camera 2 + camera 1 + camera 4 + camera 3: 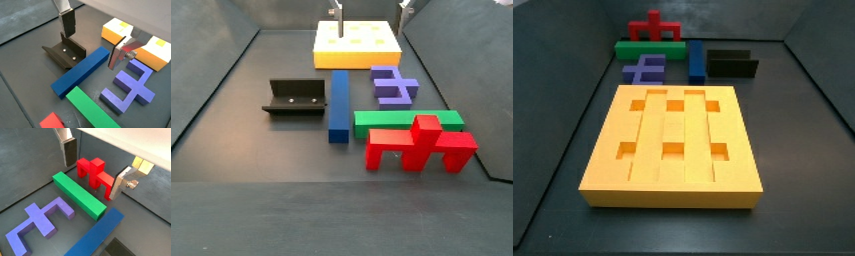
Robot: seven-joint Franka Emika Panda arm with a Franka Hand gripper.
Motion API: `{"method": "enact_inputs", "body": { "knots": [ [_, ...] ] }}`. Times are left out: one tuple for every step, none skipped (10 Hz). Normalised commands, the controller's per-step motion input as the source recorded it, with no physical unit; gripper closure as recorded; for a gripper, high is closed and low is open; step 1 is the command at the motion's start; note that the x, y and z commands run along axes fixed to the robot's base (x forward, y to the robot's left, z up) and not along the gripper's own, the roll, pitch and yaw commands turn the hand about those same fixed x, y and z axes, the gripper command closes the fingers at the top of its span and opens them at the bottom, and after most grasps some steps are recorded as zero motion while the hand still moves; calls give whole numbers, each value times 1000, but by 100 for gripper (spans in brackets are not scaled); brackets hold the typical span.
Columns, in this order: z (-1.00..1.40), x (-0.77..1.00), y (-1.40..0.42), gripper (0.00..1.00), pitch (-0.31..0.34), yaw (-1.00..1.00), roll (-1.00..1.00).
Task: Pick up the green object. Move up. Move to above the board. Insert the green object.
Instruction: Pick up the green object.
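Note:
The green object point(80, 193) is a long green bar lying flat on the dark floor between the red cross-shaped piece point(94, 173) and the purple piece point(41, 219). It also shows in a wrist view point(94, 108) and in both side views point(648, 47) point(405, 119). The board point(680, 140) is the big orange-yellow slab with six square holes, also in a side view point(358, 42). My gripper point(93, 168) hangs open and empty high above the pieces; in a side view only its fingertips point(337, 13) show, at the top edge. Nothing is between the fingers.
A blue bar point(83, 71) lies beside the green one, also seen in both side views point(338, 103) point(696, 60). The dark fixture point(63, 52) stands next to the blue bar point(295, 98). Grey walls enclose the floor.

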Motion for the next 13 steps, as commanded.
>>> {"method": "enact_inputs", "body": {
  "knots": [
    [0, 0, 0, 0, 0, -6, 0],
    [0, -149, 0, 0, -50, -31, -80],
    [0, -97, 37, 0, -100, -434, -179],
    [29, 0, 114, 0, -107, -657, -176],
    [6, 0, 57, 0, -100, -743, -150],
    [0, -6, 43, 0, -94, -754, -151],
    [0, -9, 11, 0, -73, -794, -137],
    [0, 0, 46, 0, -51, -834, -91],
    [0, 0, 54, 0, -56, -829, -96],
    [0, 0, 23, 0, -51, -886, -70],
    [0, 0, 23, 0, -44, -880, -74],
    [0, 0, 34, 0, -67, -754, -187],
    [0, 0, 31, 0, -69, -766, -174]
  ]
}}
